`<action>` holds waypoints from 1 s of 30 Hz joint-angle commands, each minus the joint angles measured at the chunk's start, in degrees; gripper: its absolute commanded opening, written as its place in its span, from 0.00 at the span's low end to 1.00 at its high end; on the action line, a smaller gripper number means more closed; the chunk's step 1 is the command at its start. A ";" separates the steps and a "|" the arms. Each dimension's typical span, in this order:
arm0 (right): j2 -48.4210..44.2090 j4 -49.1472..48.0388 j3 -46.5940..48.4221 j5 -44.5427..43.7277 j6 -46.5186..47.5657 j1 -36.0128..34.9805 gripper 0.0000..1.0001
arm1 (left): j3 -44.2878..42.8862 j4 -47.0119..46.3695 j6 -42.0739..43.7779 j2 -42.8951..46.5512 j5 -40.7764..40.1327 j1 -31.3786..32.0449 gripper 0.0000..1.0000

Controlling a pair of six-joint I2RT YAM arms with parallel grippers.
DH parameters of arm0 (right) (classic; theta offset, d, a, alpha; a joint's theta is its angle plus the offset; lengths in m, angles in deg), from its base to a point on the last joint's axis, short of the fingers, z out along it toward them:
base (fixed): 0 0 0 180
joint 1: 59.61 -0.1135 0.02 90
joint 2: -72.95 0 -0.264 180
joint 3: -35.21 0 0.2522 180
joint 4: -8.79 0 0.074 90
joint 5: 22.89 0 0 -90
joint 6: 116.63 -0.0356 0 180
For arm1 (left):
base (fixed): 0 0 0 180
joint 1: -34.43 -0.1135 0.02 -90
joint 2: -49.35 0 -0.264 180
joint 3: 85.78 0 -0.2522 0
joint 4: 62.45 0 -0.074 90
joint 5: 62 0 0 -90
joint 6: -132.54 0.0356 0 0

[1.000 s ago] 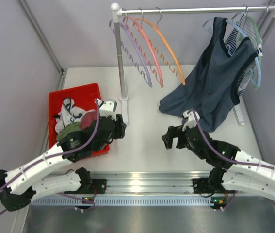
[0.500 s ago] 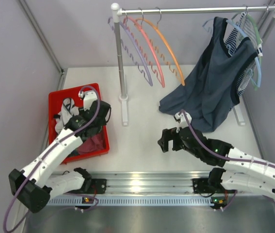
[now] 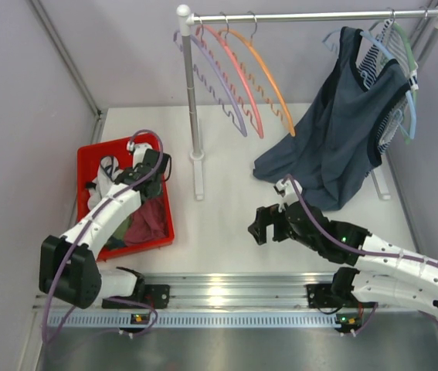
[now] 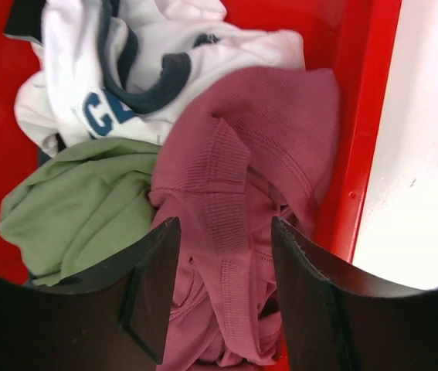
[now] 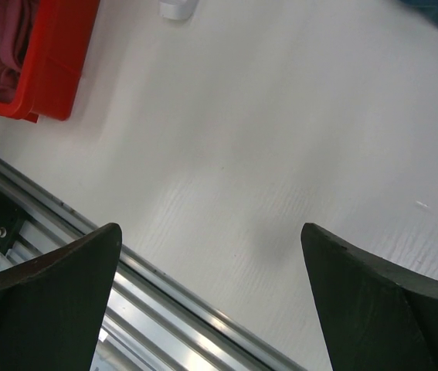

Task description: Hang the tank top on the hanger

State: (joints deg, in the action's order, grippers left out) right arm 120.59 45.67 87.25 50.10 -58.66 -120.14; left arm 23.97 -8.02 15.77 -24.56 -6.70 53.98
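The maroon tank top [image 4: 242, 147] lies crumpled in the red bin [image 4: 361, 116], at its right side; it also shows in the top view [image 3: 151, 222]. My left gripper [image 4: 222, 255] is open and points down over it, one finger on each side of a fold of the maroon cloth. In the top view the left gripper [image 3: 137, 179] is over the bin [image 3: 118, 144]. The orange hanger [image 3: 269, 77] hangs on the rail at the back, rightmost of three empty hangers. My right gripper [image 3: 258, 225] is open and empty over bare table [image 5: 280, 116].
An olive green garment [image 4: 79, 201] and a white top with dark blue trim [image 4: 126, 69] share the bin. A pink-red hanger [image 3: 238, 73] and a lilac hanger [image 3: 215, 81] hang beside the orange one. A dark blue-grey top [image 3: 342, 131] hangs at the right. The rack post [image 3: 190, 85] stands beside the bin.
My left arm has swung left and back from the bin's right edge to over the clothes in the bin. My right gripper has drifted slightly left.
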 commanded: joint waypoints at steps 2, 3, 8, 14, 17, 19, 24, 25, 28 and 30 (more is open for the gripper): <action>-0.97 -3.51 1.01 0.76 -0.49 -0.64 1.00 | 2.78 -4.62 1.19 -1.76 1.04 -0.74 0.54; -1.23 -3.69 0.74 0.84 -0.58 -0.64 1.00 | 3.57 -5.06 1.27 -2.03 1.04 -0.74 0.53; -1.41 -3.69 0.65 1.19 -0.57 -0.64 1.00 | 4.02 -5.77 2.16 -3.61 0.86 -1.09 0.29; -1.49 -3.60 1.18 1.37 -0.49 -0.64 1.00 | -3.87 0.45 3.65 1.30 6.74 -0.92 0.00; -1.58 -3.51 1.44 1.37 -0.31 -0.64 1.00 | -11.78 5.29 5.75 4.73 12.18 -0.31 0.00; -1.41 -3.43 1.97 0.85 0.13 -0.64 1.00 | -17.76 8.10 6.81 6.92 14.82 0.05 0.00; -1.58 -3.78 2.85 -0.30 1.00 -0.64 1.00 | -30.23 12.51 8.13 8.78 23.43 0.49 0.00; -1.58 -3.86 3.02 -0.39 1.18 -0.64 1.00 | -31.65 12.60 8.22 9.13 25.01 0.58 0.00; -2.19 -4.39 3.82 -1.44 1.45 -0.64 1.00 | -37.89 12.77 8.13 9.05 30.03 0.75 0.00; -2.72 -5.09 3.99 -2.05 1.80 -0.64 0.99 | -42.97 12.77 8.13 8.78 32.92 0.93 0.00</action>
State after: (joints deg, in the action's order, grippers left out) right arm 119.62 44.75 87.71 50.29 -57.96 -120.14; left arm -12.67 3.65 22.98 -15.46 18.61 54.48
